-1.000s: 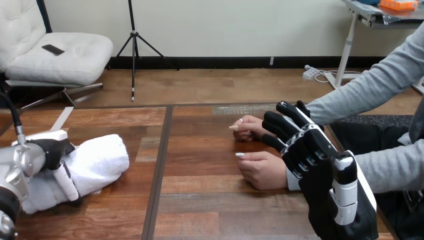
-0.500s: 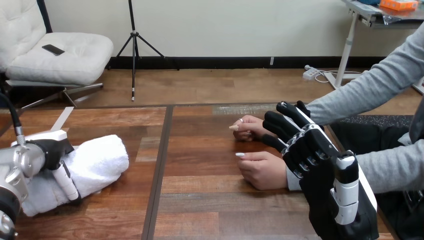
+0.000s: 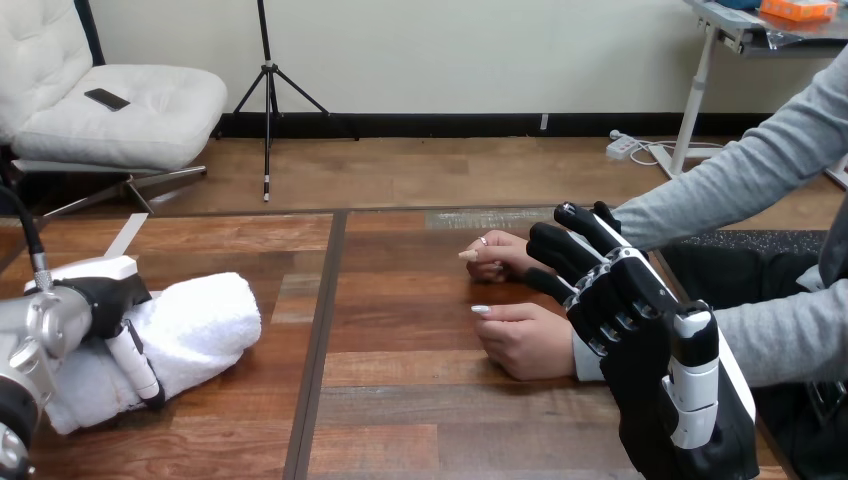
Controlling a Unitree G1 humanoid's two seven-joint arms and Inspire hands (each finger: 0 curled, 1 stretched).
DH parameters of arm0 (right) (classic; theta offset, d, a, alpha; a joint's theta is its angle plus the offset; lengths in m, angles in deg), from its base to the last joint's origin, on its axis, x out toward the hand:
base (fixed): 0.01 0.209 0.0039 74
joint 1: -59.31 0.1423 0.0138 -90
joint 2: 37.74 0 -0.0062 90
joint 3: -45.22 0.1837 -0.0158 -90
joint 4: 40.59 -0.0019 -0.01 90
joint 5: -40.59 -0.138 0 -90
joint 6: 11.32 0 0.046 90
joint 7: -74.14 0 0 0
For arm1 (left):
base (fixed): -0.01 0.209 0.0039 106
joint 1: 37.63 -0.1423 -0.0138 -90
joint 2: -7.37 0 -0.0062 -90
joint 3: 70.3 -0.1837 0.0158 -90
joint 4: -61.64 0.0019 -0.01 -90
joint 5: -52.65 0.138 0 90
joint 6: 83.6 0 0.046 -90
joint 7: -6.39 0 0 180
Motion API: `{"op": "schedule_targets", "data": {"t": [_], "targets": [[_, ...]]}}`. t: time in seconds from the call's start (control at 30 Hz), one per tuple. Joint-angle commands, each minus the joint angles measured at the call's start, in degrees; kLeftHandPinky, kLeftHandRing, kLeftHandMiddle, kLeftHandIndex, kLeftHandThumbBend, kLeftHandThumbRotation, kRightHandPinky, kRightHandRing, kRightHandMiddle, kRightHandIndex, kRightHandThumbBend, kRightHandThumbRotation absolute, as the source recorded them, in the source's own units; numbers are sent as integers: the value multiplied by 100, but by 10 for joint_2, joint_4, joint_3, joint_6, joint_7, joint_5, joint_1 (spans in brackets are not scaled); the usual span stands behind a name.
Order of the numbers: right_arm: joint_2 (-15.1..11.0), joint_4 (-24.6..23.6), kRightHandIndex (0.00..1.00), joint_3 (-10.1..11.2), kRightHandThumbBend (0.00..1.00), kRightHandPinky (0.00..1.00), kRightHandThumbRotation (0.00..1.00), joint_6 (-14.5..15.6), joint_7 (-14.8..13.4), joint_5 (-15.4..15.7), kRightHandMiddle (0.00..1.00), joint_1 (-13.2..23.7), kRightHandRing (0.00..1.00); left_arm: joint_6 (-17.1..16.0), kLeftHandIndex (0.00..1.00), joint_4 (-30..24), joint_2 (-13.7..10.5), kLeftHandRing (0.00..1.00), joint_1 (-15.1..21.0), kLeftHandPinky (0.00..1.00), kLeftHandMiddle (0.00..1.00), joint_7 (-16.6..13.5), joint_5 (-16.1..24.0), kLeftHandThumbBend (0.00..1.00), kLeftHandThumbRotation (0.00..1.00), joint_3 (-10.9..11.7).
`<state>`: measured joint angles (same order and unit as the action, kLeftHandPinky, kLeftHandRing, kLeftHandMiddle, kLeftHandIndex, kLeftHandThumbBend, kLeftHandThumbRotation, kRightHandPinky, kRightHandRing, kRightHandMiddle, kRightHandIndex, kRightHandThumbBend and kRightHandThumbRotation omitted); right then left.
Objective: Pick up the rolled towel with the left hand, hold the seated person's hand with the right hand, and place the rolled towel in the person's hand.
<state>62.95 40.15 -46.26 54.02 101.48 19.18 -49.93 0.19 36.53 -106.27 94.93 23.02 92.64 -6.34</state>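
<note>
From my head view, my left hand [image 3: 100,300] sits on the rolled towel [image 3: 200,325], which lies on the worktop [image 3: 400,400] at the far left, with my thumb curled down its near side. My right hand [image 3: 640,320] is in the air, well above the person's nearer hand [image 3: 525,340], its fingers [image 3: 560,245] straight and spread, gripping nothing. The person's farther hand [image 3: 497,255] rests just beyond.

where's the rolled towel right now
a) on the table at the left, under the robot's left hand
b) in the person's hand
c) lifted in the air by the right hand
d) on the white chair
a: the rolled towel lies on the table at the view's left, with the left hand clasped over its near end, thumb down its front.
</note>
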Motion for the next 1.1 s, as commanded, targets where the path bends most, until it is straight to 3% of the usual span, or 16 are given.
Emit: {"op": "schedule_targets", "data": {"t": [0.0, 0.2, 0.3, 0.67, 1.07], "targets": [[-4, -28, 88, 5, 81, 87, 94, -3, -1, -2, 86, 27, 89, -18, 51, 11, 0, 64, 6, 57, 66, -29, -5, 71, 0, 2], [-4, -26, 88, 5, 81, 88, 94, -6, -4, 5, 86, 28, 90, -34, 52, -7, -7, 64, -3, 57, 65, -50, -9, 70, 0, 8], [-4, -25, 88, 5, 81, 88, 94, -5, -3, 4, 87, 28, 90, -44, 52, -4, -8, 63, -9, 56, 65, -76, -11, 70, 0, 12], [-1, -23, 88, 5, 80, 88, 94, -10, -5, 10, 87, 27, 90, -84, 52, -49, -17, 55, -50, 49, 60, -150, -49, 71, 0, 53], [-6, -15, 88, 10, 80, 89, 94, -12, -10, 27, 86, 30, 90, -122, 52, -126, -20, 47, -114, 44, 53, -203, -96, 69, 0, 105]]}}
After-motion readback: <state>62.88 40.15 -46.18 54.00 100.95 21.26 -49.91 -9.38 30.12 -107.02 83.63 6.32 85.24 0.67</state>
